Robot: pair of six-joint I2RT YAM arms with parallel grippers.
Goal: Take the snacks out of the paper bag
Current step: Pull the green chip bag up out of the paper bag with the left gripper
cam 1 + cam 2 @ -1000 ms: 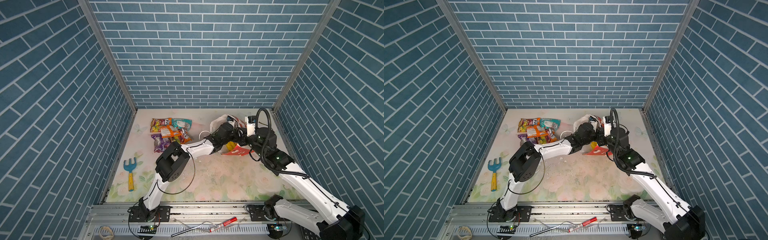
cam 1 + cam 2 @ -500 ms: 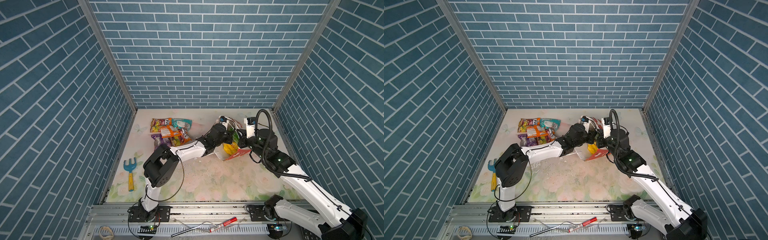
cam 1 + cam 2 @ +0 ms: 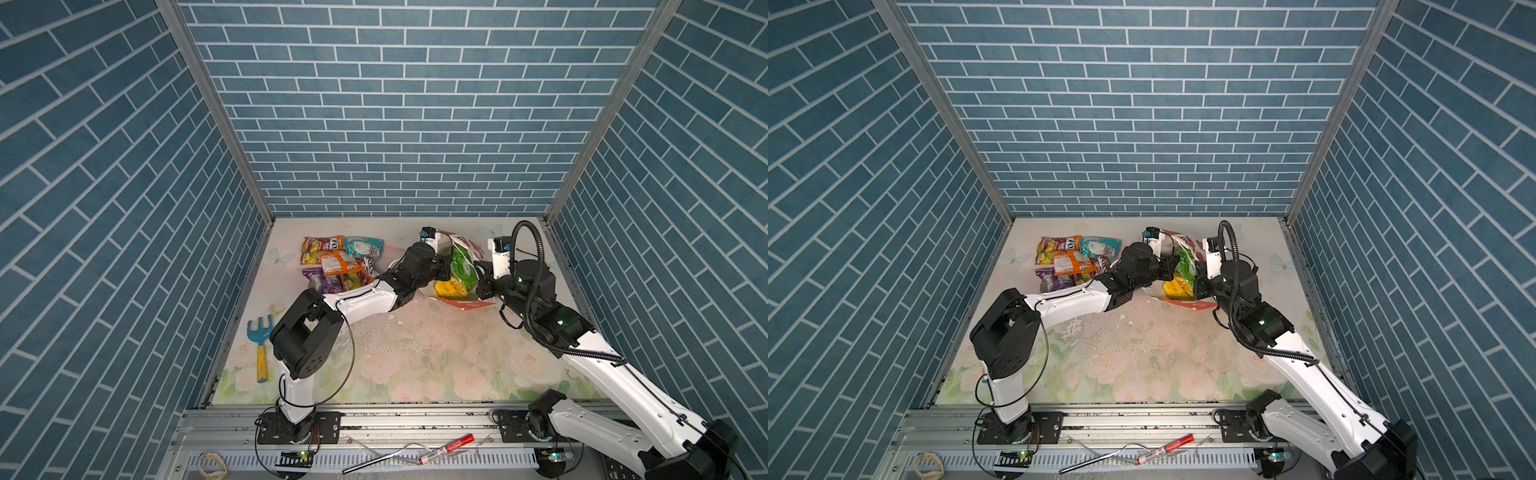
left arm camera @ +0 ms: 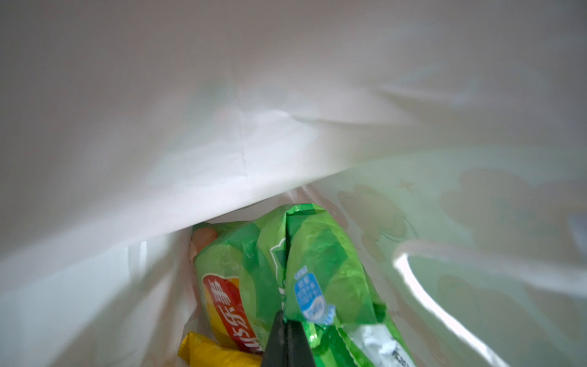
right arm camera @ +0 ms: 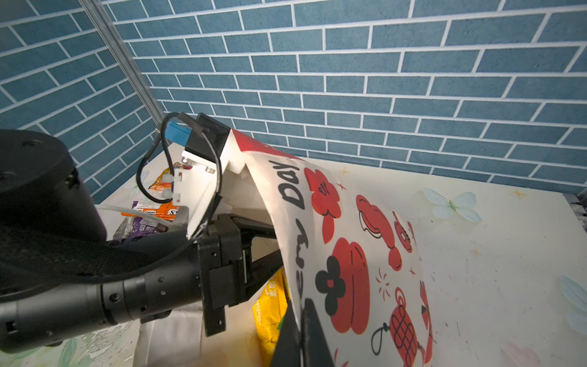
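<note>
The paper bag (image 3: 467, 246) (image 3: 1183, 240) lies tilted at the back right, with its mouth toward the left arm. My left gripper (image 4: 286, 321) (image 3: 446, 266) reaches into its white inside (image 4: 222, 143) and is shut on a fold of the green chip bag (image 4: 324, 254) (image 3: 463, 270). A yellow bag (image 4: 209, 352) (image 5: 270, 305) lies under the green one. My right gripper (image 5: 301, 314) (image 3: 482, 286) is shut on the paper bag's printed wall (image 5: 349, 238) near the mouth. Several snacks (image 3: 336, 266) (image 3: 1071, 262) lie in a pile on the table at the back left.
A blue toy rake (image 3: 259, 345) with a yellow handle lies near the left wall. A red marker (image 3: 446, 449) and a metal rod rest on the front rail. Blue brick walls close in three sides of the flowered table (image 3: 415, 357).
The left arm's elbow has swung left and its gripper has drawn back a little. The green chip bag now shows in the paper bag's mouth. The bag has tipped lower.
</note>
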